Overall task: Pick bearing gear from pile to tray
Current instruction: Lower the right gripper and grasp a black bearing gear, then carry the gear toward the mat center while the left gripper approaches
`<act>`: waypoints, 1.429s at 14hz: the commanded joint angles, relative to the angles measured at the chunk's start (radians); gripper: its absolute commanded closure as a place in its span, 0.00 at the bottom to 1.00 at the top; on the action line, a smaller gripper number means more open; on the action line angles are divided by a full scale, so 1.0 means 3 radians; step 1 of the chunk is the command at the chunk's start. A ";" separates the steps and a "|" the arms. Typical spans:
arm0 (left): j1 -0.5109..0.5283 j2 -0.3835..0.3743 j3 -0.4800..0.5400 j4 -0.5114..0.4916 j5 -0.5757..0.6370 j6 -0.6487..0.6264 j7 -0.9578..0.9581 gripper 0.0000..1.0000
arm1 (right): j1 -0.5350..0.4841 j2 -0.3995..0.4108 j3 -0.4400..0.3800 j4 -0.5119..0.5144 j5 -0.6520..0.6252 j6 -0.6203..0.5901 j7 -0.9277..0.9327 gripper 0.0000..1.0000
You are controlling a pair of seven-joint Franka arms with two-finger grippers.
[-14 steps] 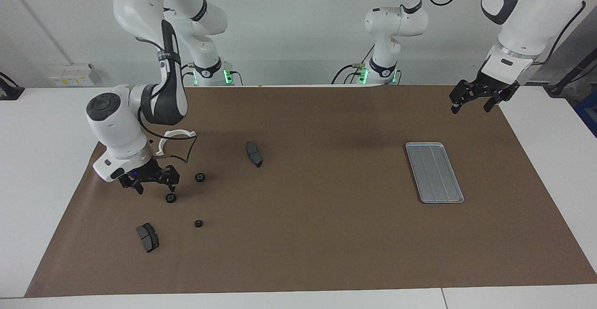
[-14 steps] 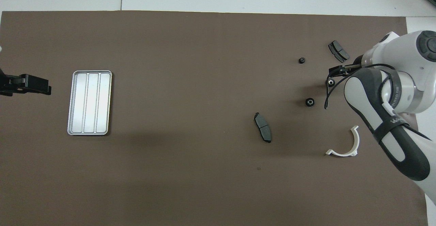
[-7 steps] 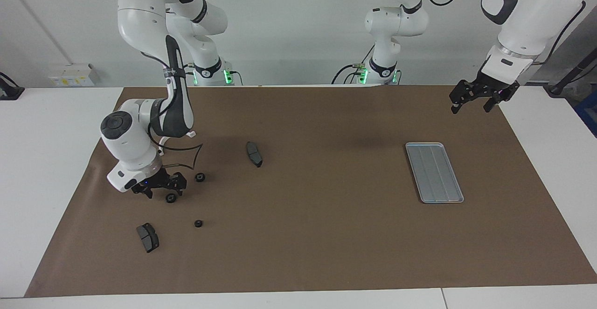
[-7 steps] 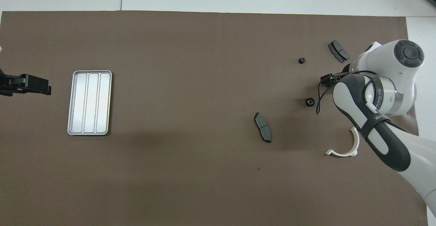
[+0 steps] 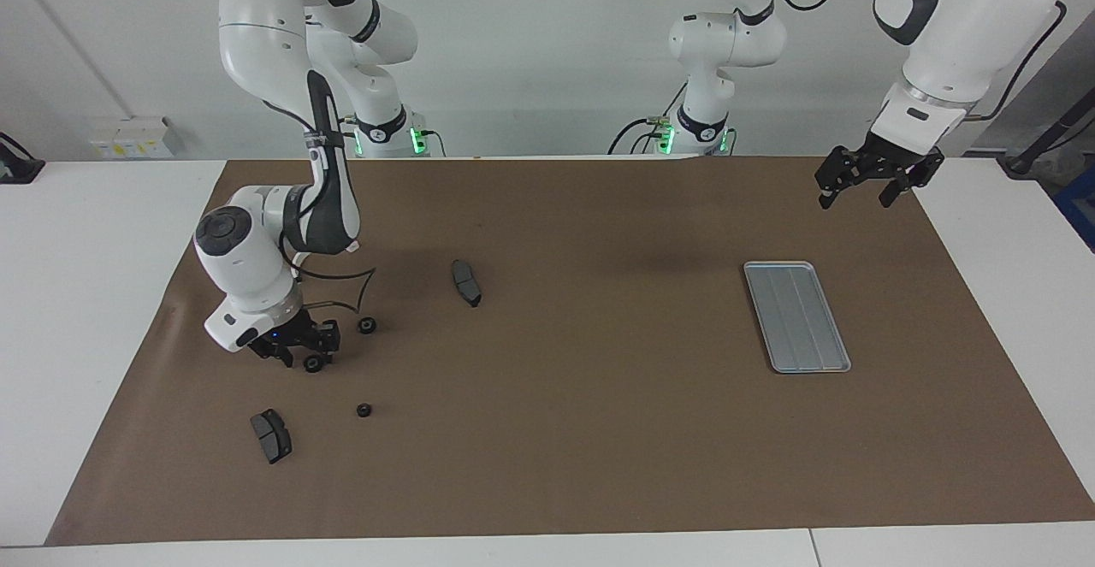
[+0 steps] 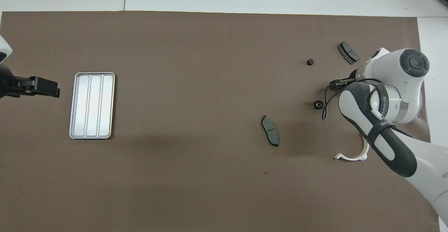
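We see the right pincer [image 5: 301, 360] low at a black gear [image 5: 314, 364] in the pile, closure unclear; the left pincer [image 5: 866, 187], spread, hangs near the tray [image 5: 796, 316].

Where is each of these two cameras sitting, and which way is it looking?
Facing view: high across the table, looking at both robots; arms show in part, right gripper low at a black gear, left gripper raised, waiting.
Overhead view: high above the robots' end, looking steeply down; right arm and left gripper show.
Shared: the tray, the scattered parts, seen half a turn apart.
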 commanded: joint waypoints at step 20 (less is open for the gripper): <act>0.0122 -0.0047 0.0072 -0.0057 0.0051 0.0253 0.0471 0.00 | 0.0779 -0.0272 0.0220 0.0716 0.0082 -0.0857 0.1980 1.00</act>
